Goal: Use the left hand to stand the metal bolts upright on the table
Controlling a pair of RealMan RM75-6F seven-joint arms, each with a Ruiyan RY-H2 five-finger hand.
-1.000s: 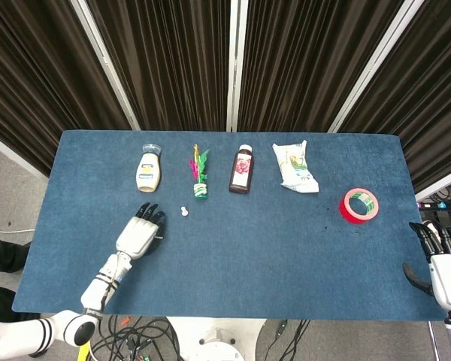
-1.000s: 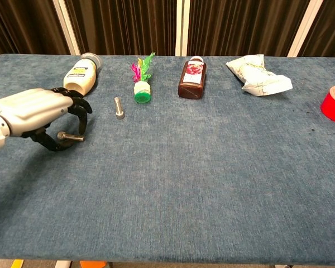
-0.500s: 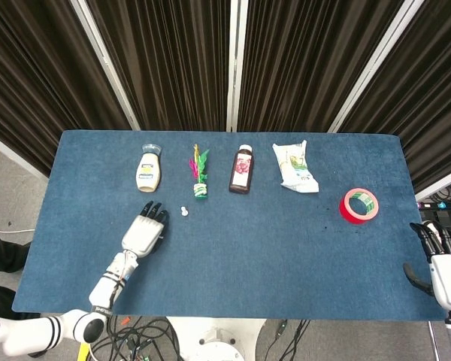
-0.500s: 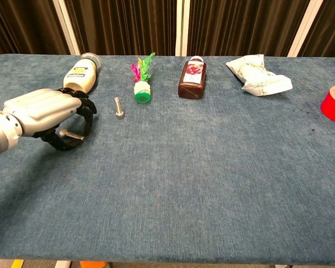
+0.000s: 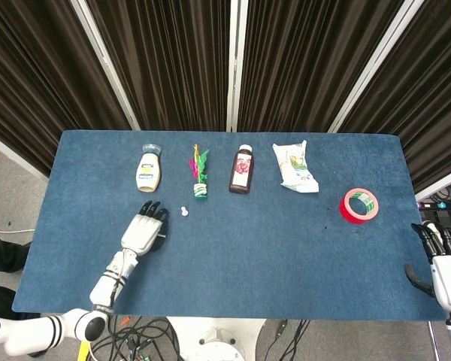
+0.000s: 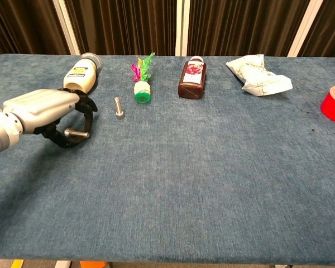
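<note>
Left hand low over the worktop near its left edge, palm down, fingers curled around a bolt that it holds lying sideways just above the cloth. From overhead the same hand covers that bolt entirely. Second bolt stands upright just to the right of the fingertips, apart from the hand; overhead it shows only as a pale dot. Behind it, along the far edge: lotion bottle lying flat, feathered shuttlecock, dark brown bottle, crumpled white packet. Red tape roll near the right edge. Right hand hangs off the near right corner, fingers loosely apart, holding nothing.
</note>
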